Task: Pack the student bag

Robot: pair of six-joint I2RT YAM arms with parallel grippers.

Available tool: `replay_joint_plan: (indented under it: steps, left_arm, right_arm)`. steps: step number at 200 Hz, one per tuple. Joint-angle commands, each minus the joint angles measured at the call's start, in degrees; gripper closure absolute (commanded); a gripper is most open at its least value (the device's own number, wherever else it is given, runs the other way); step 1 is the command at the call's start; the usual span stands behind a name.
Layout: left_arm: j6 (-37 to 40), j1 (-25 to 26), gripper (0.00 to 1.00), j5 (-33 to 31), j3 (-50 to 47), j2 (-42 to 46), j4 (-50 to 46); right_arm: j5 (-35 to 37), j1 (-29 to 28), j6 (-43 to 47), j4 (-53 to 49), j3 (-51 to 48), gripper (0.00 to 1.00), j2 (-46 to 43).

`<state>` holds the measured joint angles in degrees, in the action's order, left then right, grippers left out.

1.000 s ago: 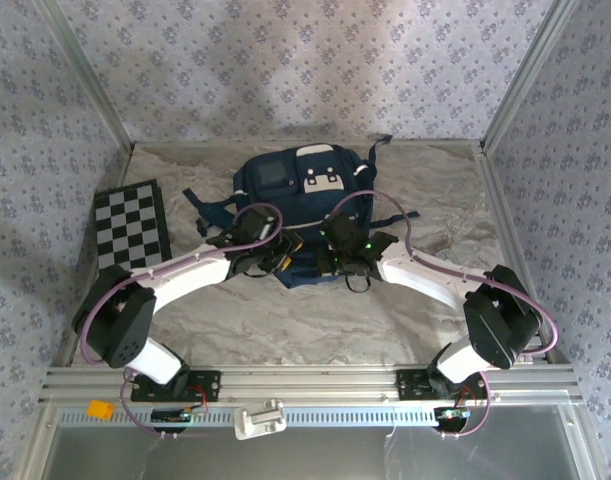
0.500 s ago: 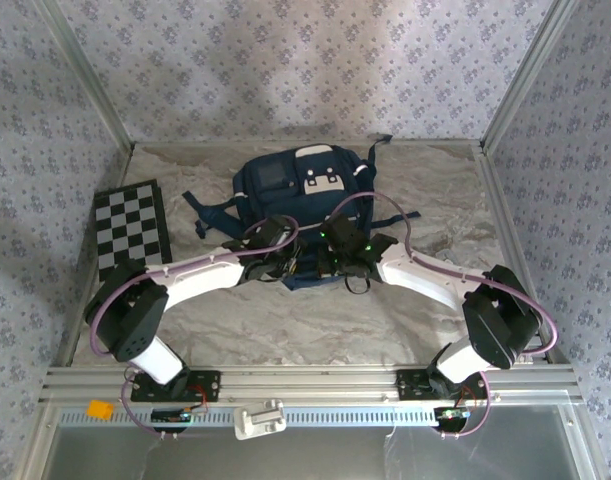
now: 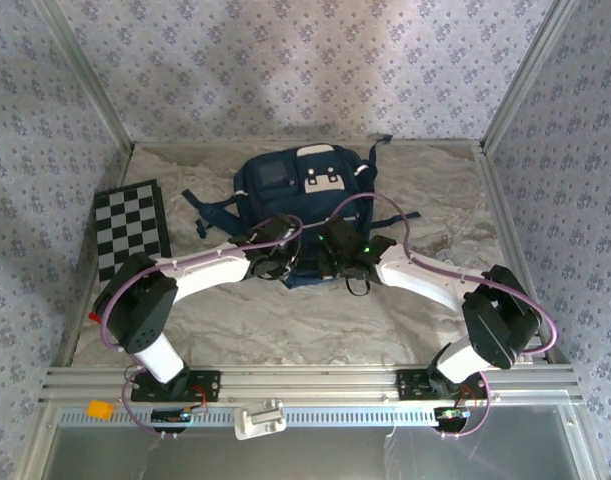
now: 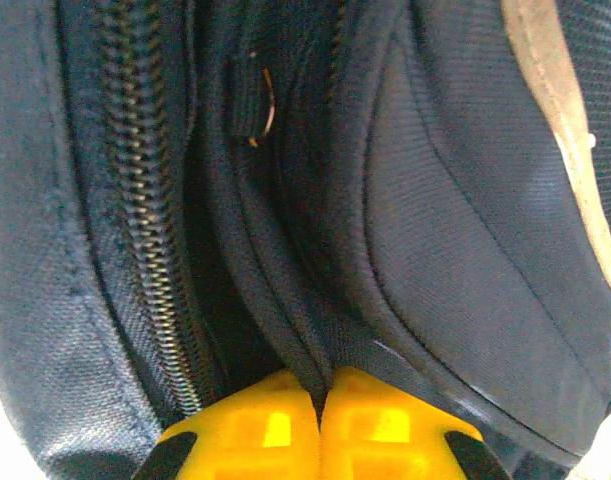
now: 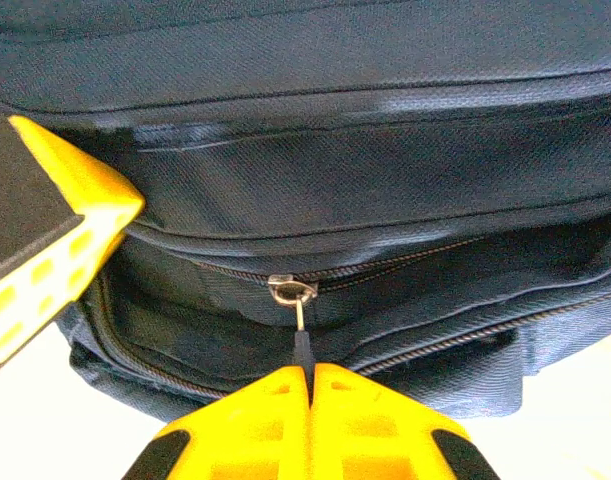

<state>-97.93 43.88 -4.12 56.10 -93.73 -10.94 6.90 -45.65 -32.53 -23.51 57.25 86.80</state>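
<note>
Gripping the student bag mid-table, along its near edge.
Pinching a fold of its fabric beside a zipper track with the left gripper, fingers together; clamping the small zipper pull with the right gripper, fingers likewise together.

Pale blue-grey wallpaper with a small repeating floral print is covering the back wall, the left wall and the right wall. A slanted aluminium left post and right post are standing where the side walls are meeting the back one. Soft, even light is falling across a worktop that is wearing a crinkled, marbled grey-beige covering, while a black-and-white checkerboard is lying flat at its left edge and a ribbed aluminium rail is running along its near edge.
</note>
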Motion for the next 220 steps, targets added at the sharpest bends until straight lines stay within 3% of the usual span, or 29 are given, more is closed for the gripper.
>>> replay_joint_plan:
  steps: [1,19,64,88,124,147,169,220]
  left_arm:
    - [2.03,-5.02,1.0,-5.89,-1.13,2.86,-6.15]
    - [7.41,-9.35,1.0,-4.61,-1.65,4.4,-7.12]
    - [20.29,-22.25,1.0,6.04,-1.41,5.49,-4.74]
    - [25.3,-25.54,1.0,9.94,1.05,5.33,-5.1]
    - [25.58,-25.14,0.9,15.49,2.21,5.61,-4.66]
    - [21.76,-22.69,0.7,14.95,-1.15,9.04,-3.59]
    - [17.87,-18.9,0.59,13.0,-3.36,11.33,-3.25]
    - [10.0,-12.64,0.58,9.02,-3.53,8.78,-1.37]
  right_arm:
    - [5.7,0.66,3.22,-8.38,0.9,1.0,-1.99]
    - [5.85,2.52,4.56,-8.45,0.25,1.0,-2.13]
    - [7.73,2.37,10.39,-8.17,3.68,1.0,1.73]
    - [5.88,2.71,11.97,-4.78,5.23,1.0,2.01]
    - [-2.01,0.27,13.55,-1.65,7.33,1.0,6.79]
    - [-2.08,-0.32,13.29,-1.5,7.18,1.0,8.54]
    - [-2.32,0.19,12.91,-1.02,7.11,1.0,9.54]
    - [-1.89,1.41,12.3,-1.47,9.34,0.89,12.13]
